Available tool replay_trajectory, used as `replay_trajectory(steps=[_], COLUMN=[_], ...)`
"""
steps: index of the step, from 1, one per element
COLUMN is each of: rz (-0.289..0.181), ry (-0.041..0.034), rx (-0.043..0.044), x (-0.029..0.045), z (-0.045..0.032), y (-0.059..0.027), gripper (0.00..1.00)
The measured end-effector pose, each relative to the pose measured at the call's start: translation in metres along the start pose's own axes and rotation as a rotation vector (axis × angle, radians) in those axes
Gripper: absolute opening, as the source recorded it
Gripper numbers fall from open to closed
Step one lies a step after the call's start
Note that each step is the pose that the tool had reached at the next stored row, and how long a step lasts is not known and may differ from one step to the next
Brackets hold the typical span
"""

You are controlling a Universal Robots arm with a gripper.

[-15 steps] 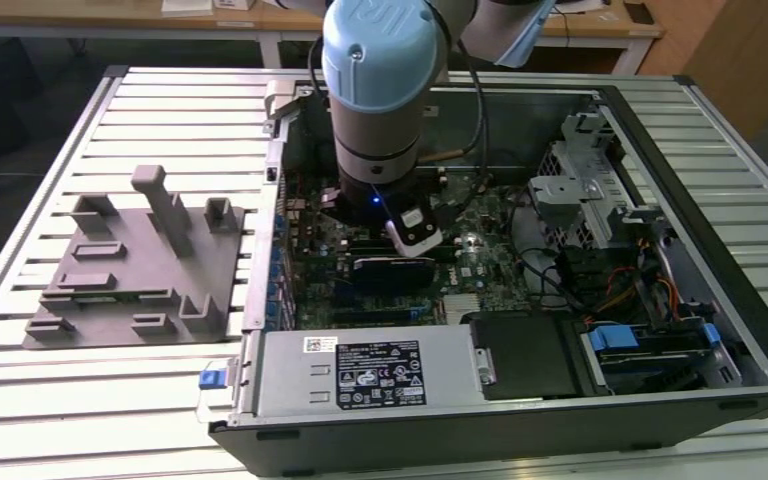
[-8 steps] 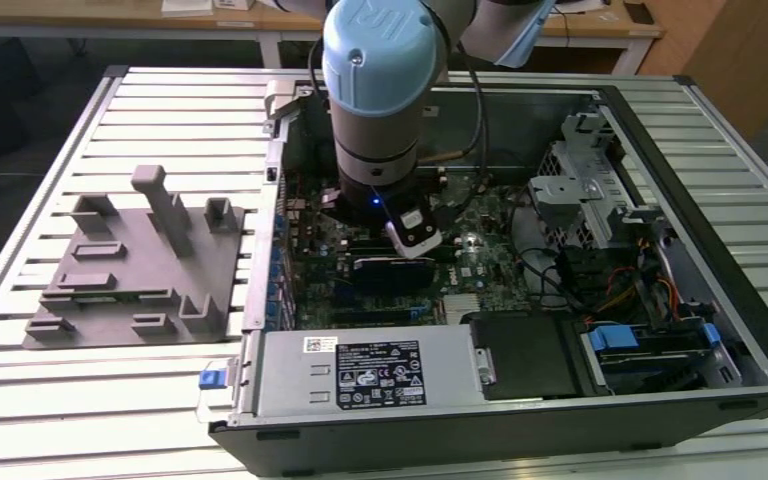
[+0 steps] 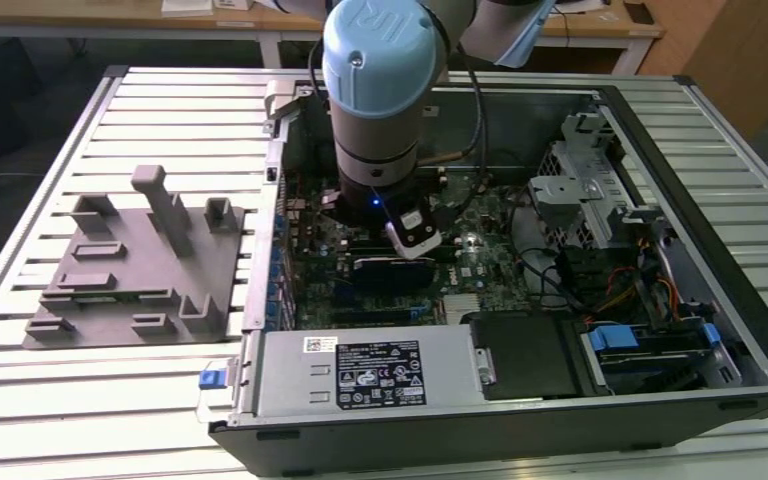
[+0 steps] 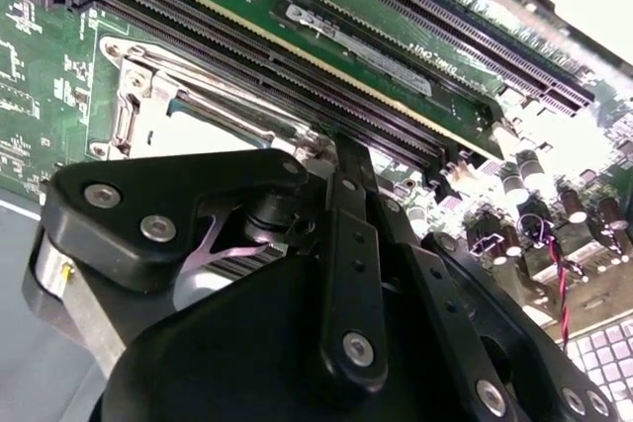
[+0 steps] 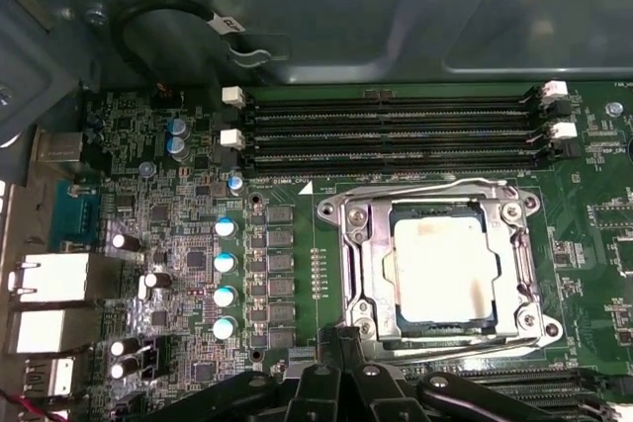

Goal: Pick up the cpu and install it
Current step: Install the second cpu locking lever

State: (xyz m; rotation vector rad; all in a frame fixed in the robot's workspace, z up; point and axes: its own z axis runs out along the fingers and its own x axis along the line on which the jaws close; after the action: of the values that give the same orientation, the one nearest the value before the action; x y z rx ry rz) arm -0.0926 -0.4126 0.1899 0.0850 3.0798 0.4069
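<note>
The cpu [image 5: 445,269], a pale silvery square chip, lies flat inside the metal-framed socket [image 5: 348,264] on the green motherboard [image 5: 178,244]. In the first wrist view my gripper [image 5: 341,340] hovers at the socket's edge, just beside the cpu, shut with nothing between its fingers. In the exterior view the gripper [image 3: 411,242] reaches down into the open computer case [image 3: 704,300], over the middle of the board. The second wrist view has the black gripper body up close, its tip [image 4: 343,150] next to the socket frame [image 4: 129,96].
Long memory slots [image 5: 396,130] run beside the socket. A row of capacitors [image 5: 226,279] and rear ports [image 5: 49,279] stand nearby. A grey slotted fixture [image 3: 131,270] sits on the table at the exterior view's left. The power supply [image 3: 357,375] and drive cage [image 3: 584,190] crowd the case.
</note>
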Motion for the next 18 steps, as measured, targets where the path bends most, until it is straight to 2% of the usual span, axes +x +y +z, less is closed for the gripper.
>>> replay_trajectory(steps=[6, 13, 15, 18], rz=[0.000, 0.000, 0.000, 0.000], ry=[-0.0004, -0.0001, -0.0003, -0.0007], rx=[-0.0008, 0.0006, 0.0030, 0.0111], x=[-0.0001, -0.0005, -0.0005, -0.0006], z=[-0.0027, -0.0160, -0.0191, -0.0224], y=[0.0010, 0.0046, 0.0057, 0.0070], gripper=[0.11, 0.11, 0.11, 0.11])
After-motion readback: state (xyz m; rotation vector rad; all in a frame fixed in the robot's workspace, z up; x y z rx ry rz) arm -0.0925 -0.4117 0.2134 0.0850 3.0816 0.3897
